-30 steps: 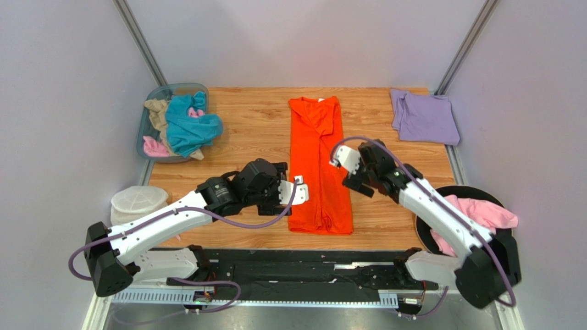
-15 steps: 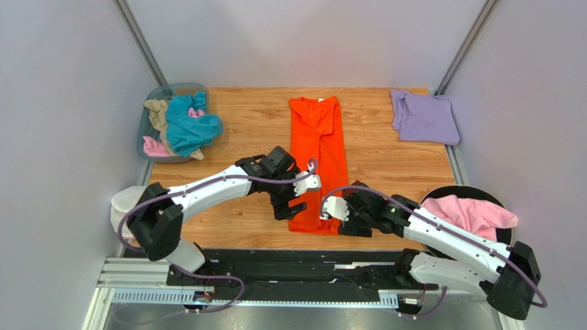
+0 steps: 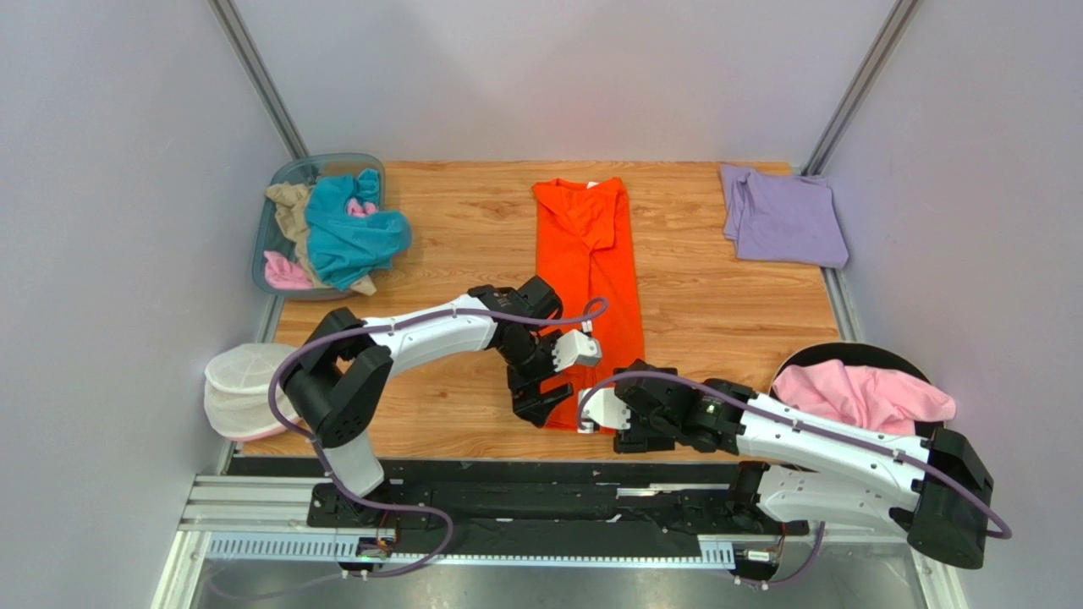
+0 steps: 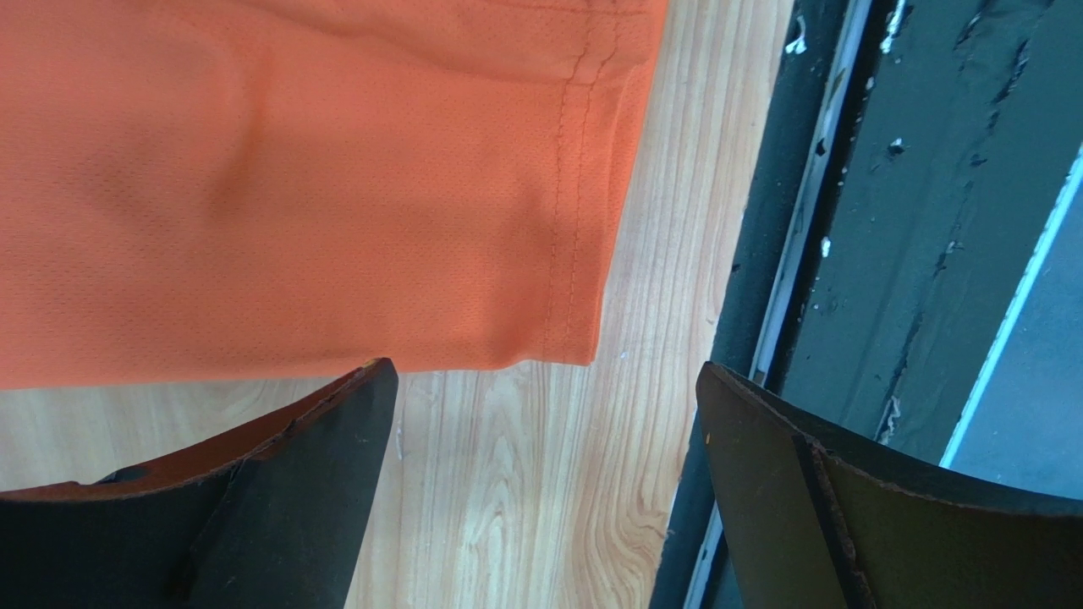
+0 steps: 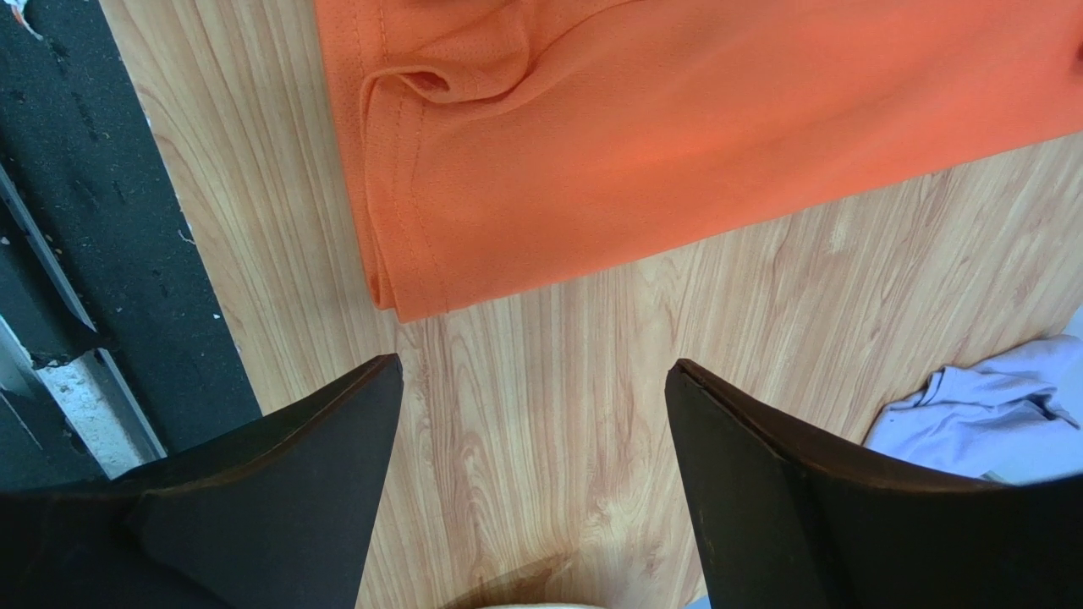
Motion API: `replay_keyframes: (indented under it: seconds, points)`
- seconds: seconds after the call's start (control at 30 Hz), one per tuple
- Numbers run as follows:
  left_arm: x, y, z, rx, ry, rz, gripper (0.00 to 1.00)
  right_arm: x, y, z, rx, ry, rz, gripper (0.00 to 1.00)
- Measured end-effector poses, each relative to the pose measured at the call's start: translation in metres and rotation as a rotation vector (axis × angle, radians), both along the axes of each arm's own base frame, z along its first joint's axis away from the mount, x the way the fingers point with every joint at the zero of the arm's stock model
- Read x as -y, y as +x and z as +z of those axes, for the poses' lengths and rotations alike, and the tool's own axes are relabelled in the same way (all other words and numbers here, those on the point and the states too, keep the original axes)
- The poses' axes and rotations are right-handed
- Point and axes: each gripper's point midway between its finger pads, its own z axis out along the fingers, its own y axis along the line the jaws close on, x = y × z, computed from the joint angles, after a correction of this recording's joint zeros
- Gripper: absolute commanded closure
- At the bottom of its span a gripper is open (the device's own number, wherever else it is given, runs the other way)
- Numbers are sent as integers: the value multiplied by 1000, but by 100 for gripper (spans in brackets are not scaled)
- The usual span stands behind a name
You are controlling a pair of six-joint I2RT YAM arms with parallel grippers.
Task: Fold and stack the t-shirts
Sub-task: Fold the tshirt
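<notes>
Jaws wide apart on the left end effector (image 4: 544, 371), nothing between them. Poised just off the near left corner of the orange t-shirt (image 3: 591, 254), hem stitching right ahead of the fingertips in the left wrist view. Same on the right end effector (image 5: 534, 366): spread, empty, low over bare wood just short of the near right corner, hem there curled into a small rolled lip.

Orange t-shirt flat on the counter (image 3: 445, 229), folded into a long narrow strip from the near edge toward the far edge, collar at the far end. Judged step: pinching both near corners to carry the bottom up over the top.

Risks from here:
- Closing on the top layer only, with the strip seemingly several layers thick: lower layers left behind, fold falling open.
- Catching just the rolled lip on the right instead of the full hem: a twisted, lopsided edge.
- Uneven lift between the two sides: a skewed fold.
- Pressing too hard into the wood: cloth shoved and bunched rather than gripped.
- Little room on the near side, with both corners close to the black rail (image 4: 788, 254) along the counter's edge.

Further out:
- Lavender t-shirt (image 3: 782, 218) folded at the far right corner, well apart.
- Pink t-shirt (image 3: 865, 393) heaped in a dark round bin (image 3: 826, 352) beside the right arm.
- Teal t-shirt (image 3: 343, 235) bunched with tan and pink cloth in a basket (image 3: 318, 159) at far left.
- White mesh pouch (image 3: 248, 387) at the near left edge.
</notes>
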Motion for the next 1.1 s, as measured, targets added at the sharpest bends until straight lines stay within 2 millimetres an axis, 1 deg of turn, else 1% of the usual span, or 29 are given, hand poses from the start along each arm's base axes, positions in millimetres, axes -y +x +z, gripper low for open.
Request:
replay_keyframes:
  seconds: [0.13, 0.4, 0.57, 0.87, 0.97, 1.0, 1.07, 1.1]
  points:
    - [0, -2, -10, -10, 28, -6, 4, -1, -1, -4, 12, -5, 7, 19]
    - [5, -5, -25, 29, 72, -27, 4, -1, 1, -3, 26, -6, -2, 19]
    - [6, -3, -28, 56, 89, -14, 5, 0, 2, -2, 33, -8, -8, 19]
    - [10, 10, -32, 140, 127, 50, 9, 2, 4, 1, 55, -7, -18, 20]
    - [11, 13, -34, 178, 151, 67, 11, 4, 6, 2, 66, -12, -24, 19]
    - [11, 14, -35, 190, 161, 69, 14, 4, 7, 2, 69, -13, -26, 19]
    - [12, 17, -37, 214, 184, 79, 17, 5, 8, 3, 75, -16, -29, 20]
    - [12, 20, -37, 227, 196, 85, 21, 5, 8, 3, 78, -15, -30, 20]
